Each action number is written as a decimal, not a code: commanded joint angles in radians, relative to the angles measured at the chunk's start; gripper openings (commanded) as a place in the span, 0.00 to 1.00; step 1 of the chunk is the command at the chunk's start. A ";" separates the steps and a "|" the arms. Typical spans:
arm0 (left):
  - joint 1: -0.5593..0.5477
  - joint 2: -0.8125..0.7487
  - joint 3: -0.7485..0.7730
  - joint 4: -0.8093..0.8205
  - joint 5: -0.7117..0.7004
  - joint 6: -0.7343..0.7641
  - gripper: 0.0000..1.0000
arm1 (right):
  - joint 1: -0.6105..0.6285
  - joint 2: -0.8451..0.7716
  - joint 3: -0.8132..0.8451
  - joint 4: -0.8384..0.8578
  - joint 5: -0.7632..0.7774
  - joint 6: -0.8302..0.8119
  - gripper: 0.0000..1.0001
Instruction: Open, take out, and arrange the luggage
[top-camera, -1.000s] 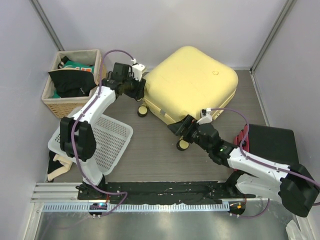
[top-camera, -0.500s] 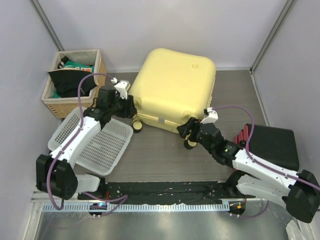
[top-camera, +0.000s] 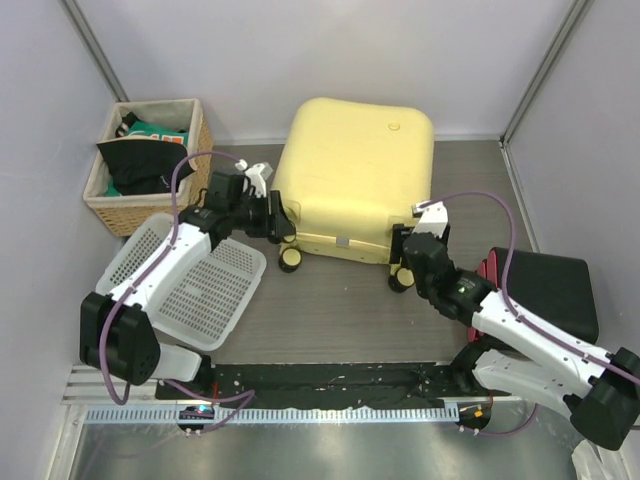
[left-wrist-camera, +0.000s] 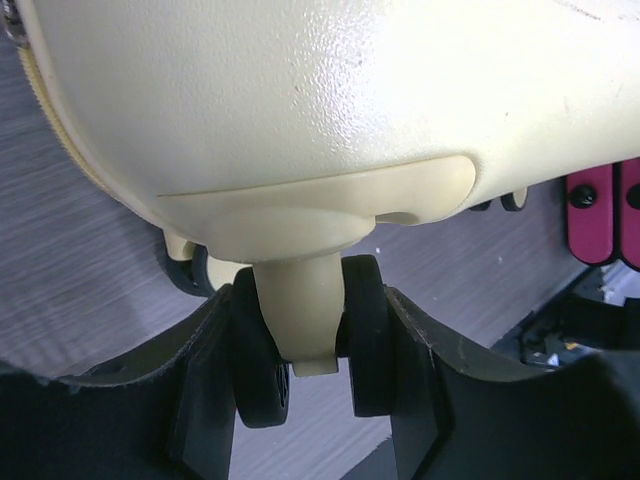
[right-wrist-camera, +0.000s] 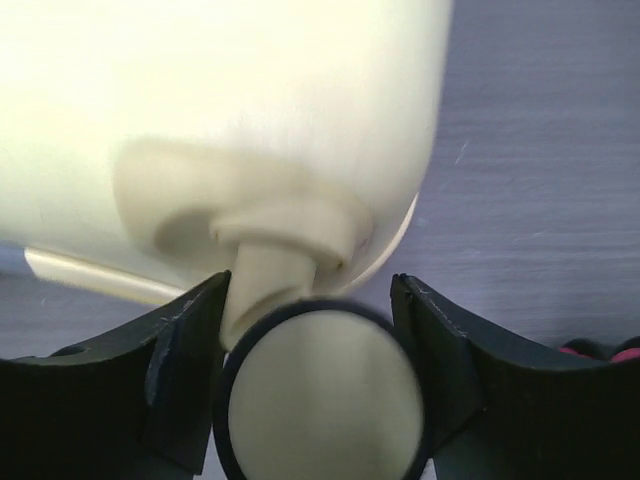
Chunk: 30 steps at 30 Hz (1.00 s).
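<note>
The luggage (top-camera: 355, 165), a large pale-yellow hard-shell suitcase, lies closed and flat in the middle of the table, its wheeled edge toward me. My left gripper (top-camera: 280, 222) is shut on the near-left caster wheel (left-wrist-camera: 300, 330). Its black fingers (left-wrist-camera: 205, 385) press the twin black wheels from both sides. My right gripper (top-camera: 407, 265) is open around the near-right caster wheel (right-wrist-camera: 320, 395), a cream disc with a black rim, which sits between its fingers (right-wrist-camera: 180, 350). The lining is hidden.
A woven wicker basket (top-camera: 196, 130) with dark and green clothes stands at the back left. A white plastic mesh basket (top-camera: 200, 290) lies tilted at the near left. A black hard case with a red edge (top-camera: 545, 290) lies at the right and also shows in the left wrist view (left-wrist-camera: 600, 205).
The suitcase has turned from a diagonal lie to square with the table, its wheeled edge now nearly level. Both grippers moved with the wheels, the left one nearer, the right one rightward.
</note>
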 joint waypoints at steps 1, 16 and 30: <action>-0.062 0.043 0.093 0.096 0.294 0.006 0.00 | -0.024 -0.018 0.219 0.000 0.126 -0.115 0.76; -0.028 0.114 0.156 0.297 0.505 -0.199 0.00 | 0.018 0.087 0.353 -0.004 -0.567 0.025 0.64; 0.027 0.091 -0.022 0.654 0.587 -0.437 0.00 | 0.301 0.359 -0.047 0.729 -0.247 0.175 0.61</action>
